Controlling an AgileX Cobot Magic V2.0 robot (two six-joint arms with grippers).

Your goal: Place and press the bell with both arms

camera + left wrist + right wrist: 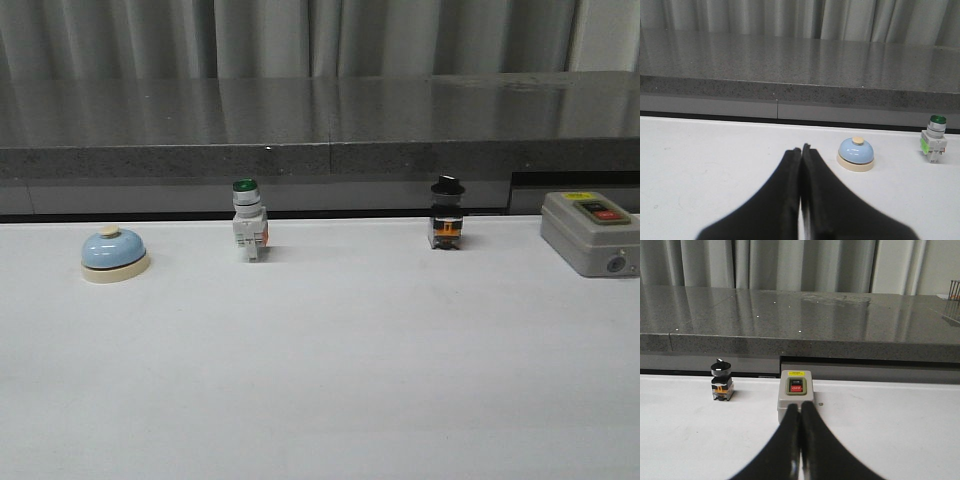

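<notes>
The bell [115, 254], with a light-blue dome, cream base and cream button, stands on the white table at the far left. It also shows in the left wrist view [856, 154]. My left gripper [801, 149] is shut and empty, above the table, well back from the bell and to one side of it. My right gripper [800, 405] is shut and empty, its tips above the table and well back from a grey on/off switch box [795, 394]. Neither arm shows in the front view.
A green-capped white switch [249, 221] stands at mid-left and a black-capped switch [447, 214] at mid-right. The grey switch box [590, 232] sits at the far right. A dark stone ledge [320, 120] runs along the table's back edge.
</notes>
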